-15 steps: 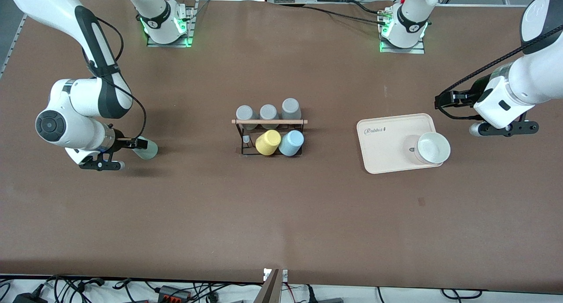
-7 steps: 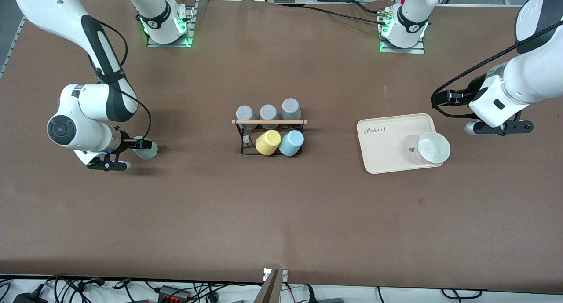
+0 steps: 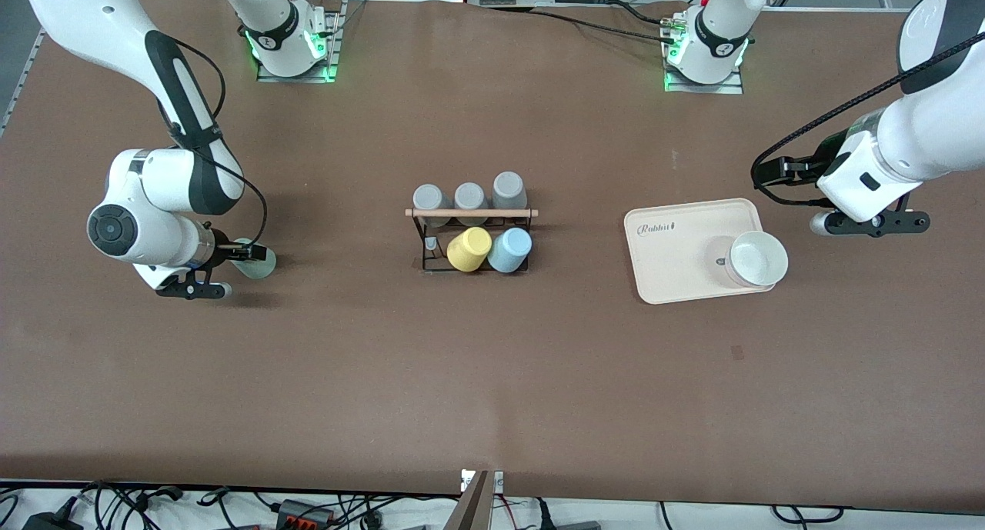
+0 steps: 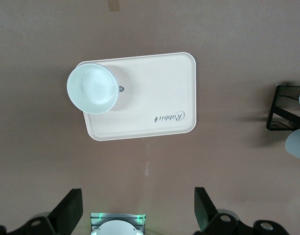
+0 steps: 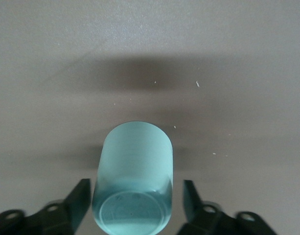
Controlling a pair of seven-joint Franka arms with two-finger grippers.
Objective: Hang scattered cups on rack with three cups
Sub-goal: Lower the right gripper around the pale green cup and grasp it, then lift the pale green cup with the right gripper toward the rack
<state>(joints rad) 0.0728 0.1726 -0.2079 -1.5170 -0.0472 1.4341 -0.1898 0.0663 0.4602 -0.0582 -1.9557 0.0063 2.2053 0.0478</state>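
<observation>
A pale mint-green cup lies on its side on the table toward the right arm's end. My right gripper is down at it, one finger on each side of its base. In the right wrist view the mint-green cup fills the space inside the right gripper; one finger is against its wall, while a narrow gap shows before the other. The black wire rack stands mid-table, and a light blue cup hangs on it. My left gripper hovers open and holds nothing beside the tray; its jaws stand wide apart.
On the rack there are also a yellow cup and three grey cups. A cream tray with a white bowl on it lies toward the left arm's end, seen also in the left wrist view as tray and bowl.
My right gripper has slid in along the mint-green cup and its fingers have drawn closer round it. The left arm has drifted slightly toward the tray.
</observation>
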